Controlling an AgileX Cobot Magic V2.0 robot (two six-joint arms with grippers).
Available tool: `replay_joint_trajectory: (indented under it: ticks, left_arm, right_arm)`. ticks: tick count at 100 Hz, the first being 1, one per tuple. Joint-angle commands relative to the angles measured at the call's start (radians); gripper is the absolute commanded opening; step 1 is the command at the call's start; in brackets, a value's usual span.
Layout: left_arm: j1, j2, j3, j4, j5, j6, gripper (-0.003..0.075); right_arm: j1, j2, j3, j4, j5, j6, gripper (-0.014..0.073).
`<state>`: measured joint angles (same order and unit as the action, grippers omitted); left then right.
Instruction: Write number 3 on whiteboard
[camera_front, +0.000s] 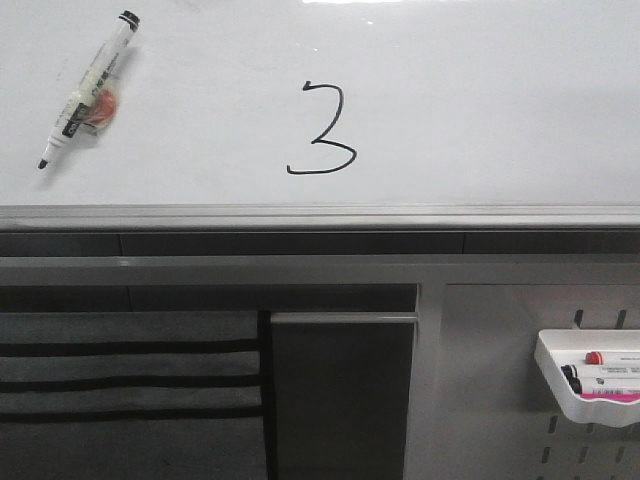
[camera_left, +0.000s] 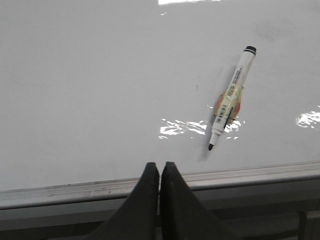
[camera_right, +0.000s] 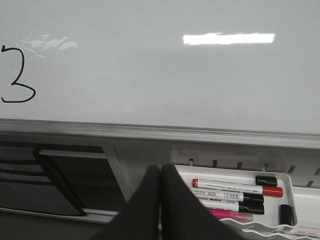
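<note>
A black hand-drawn number 3 stands on the glossy whiteboard, near the middle of its near edge; it also shows in the right wrist view. An uncapped black marker rests on a reddish holder on the board at the far left, tip toward the near edge, also in the left wrist view. My left gripper is shut and empty, over the board's grey edge rail, apart from the marker. My right gripper is shut and empty, below the board. Neither gripper shows in the front view.
A white tray with several markers hangs on the grey perforated panel at the right, below the board. A dark recess and grey striped cloth lie below the rail at the left.
</note>
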<state>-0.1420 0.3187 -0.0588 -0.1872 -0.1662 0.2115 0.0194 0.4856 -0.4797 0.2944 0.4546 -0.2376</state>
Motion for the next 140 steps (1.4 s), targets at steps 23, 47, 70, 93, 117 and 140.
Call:
replay_joint_trajectory:
  ticks: [23, 47, 70, 93, 117, 140]
  left_arm:
    - [0.054, -0.257, 0.070, -0.011, -0.017, -0.009, -0.0020]
    - [0.054, -0.350, 0.070, 0.106, 0.055, -0.101, -0.0020]
    - [0.054, -0.352, 0.070, 0.272, 0.068, -0.260, -0.0020]
    - [0.054, -0.350, 0.070, 0.272, 0.068, -0.260, -0.0020]
    - [0.054, -0.350, 0.070, 0.272, 0.068, -0.260, -0.0020]
    - [0.054, -0.350, 0.070, 0.272, 0.068, -0.260, -0.0020]
  right_arm:
    - [-0.008, 0.001, -0.025, 0.003, -0.075, -0.011, -0.0069]
    - [-0.008, 0.001, -0.025, 0.003, -0.073, -0.011, -0.0069]
    - [-0.008, 0.001, -0.025, 0.003, -0.074, -0.011, -0.0069]
    - [-0.008, 0.001, -0.025, 0.003, -0.074, -0.011, -0.0069]
    - [-0.008, 0.001, -0.025, 0.003, -0.074, -0.011, -0.0069]
    - [-0.008, 0.001, -0.025, 0.003, -0.074, -0.011, -0.0069]
